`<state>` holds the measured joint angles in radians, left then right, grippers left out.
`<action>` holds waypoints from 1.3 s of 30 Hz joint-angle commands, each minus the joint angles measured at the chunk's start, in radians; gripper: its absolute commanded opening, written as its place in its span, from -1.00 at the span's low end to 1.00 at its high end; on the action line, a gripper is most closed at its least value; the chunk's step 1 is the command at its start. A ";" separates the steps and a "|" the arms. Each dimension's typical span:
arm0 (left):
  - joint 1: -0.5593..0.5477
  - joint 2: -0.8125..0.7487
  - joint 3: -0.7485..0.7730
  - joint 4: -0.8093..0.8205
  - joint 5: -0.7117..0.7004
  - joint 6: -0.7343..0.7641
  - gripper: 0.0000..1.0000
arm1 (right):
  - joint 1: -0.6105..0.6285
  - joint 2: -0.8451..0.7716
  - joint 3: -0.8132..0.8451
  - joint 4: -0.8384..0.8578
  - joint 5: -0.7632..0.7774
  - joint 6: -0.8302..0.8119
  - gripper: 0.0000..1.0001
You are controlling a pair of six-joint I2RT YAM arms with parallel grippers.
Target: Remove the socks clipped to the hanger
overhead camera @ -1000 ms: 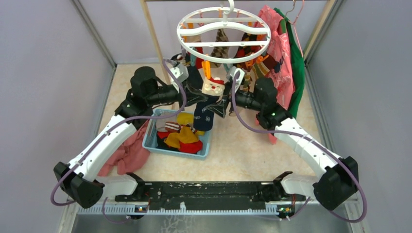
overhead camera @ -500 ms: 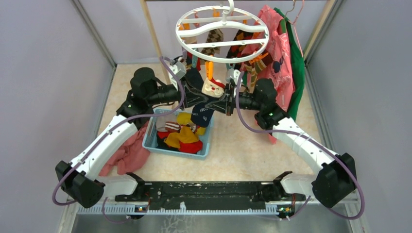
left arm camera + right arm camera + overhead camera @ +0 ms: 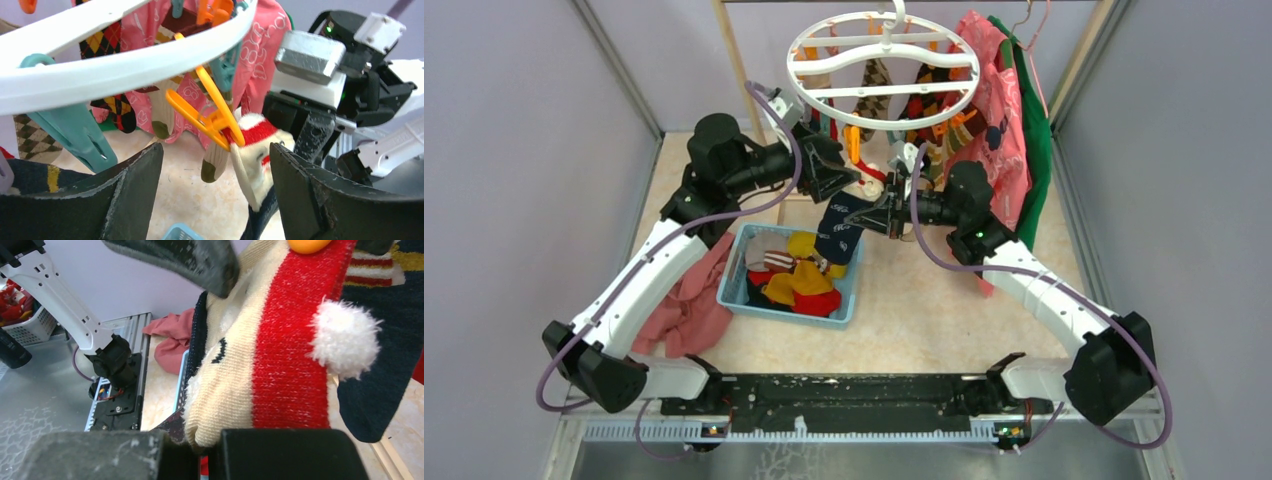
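The hanger [image 3: 120, 67] is a round ring of smooth white plastic with curved inner bars. It hangs above the far middle of the bench [image 3: 924, 300], and the frame's upper edge cuts off its hook. Orange and teal clips dangle from it.

One orange clip [image 3: 210, 112], long and tapered, bites the red ribbed cuff of a Santa sock [image 3: 280, 340]. The sock is coarse cream and red knit with a fluffy white pompom and a stitched black eye, and it has navy knit along its edge.

The left fingers [image 3: 125, 200], matte black wedges with scuffed edges, stand wide apart. They hold nothing, and the clip and sock lie in the gap between them. The right fingers [image 3: 285, 455] are closed almost together, with the cream knit of the Santa sock pinched in the narrow slot. The cloth covers their tips.

More socks [image 3: 112, 107] hang behind in argyle and striped patterns. The ring and a pink printed garment [image 3: 999, 90] overlap them, so their number is hard to tell. A green garment [image 3: 1034, 150] shows only as a strip behind the pink one.

A blue slatted plastic basket [image 3: 734, 285] sits below on the speckled beige surface, holding loose yellow and red socks. A crumpled pinkish-red cloth [image 3: 684, 315] lies beside it, partly under the left arm.
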<state>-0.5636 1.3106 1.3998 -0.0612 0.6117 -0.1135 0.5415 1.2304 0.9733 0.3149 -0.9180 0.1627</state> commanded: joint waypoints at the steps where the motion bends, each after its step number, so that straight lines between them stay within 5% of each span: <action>1: 0.000 0.031 0.062 -0.001 -0.067 -0.072 0.68 | 0.005 0.002 0.015 0.060 -0.015 0.012 -1.00; 27: -0.008 0.154 0.232 -0.034 -0.174 -0.250 0.61 | 0.005 -0.001 -0.013 0.050 -0.001 -0.020 -1.00; 34: -0.007 0.164 0.228 -0.018 -0.143 -0.265 0.07 | 0.005 -0.013 -0.022 0.041 0.004 -0.038 -1.00; 39: -0.005 0.151 0.214 -0.005 -0.119 -0.262 -0.55 | 0.005 -0.035 -0.040 0.016 0.012 -0.077 -1.00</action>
<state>-0.5671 1.4708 1.5990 -0.0971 0.4683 -0.3717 0.5415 1.2366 0.9466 0.3206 -0.9051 0.1333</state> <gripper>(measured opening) 0.339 0.015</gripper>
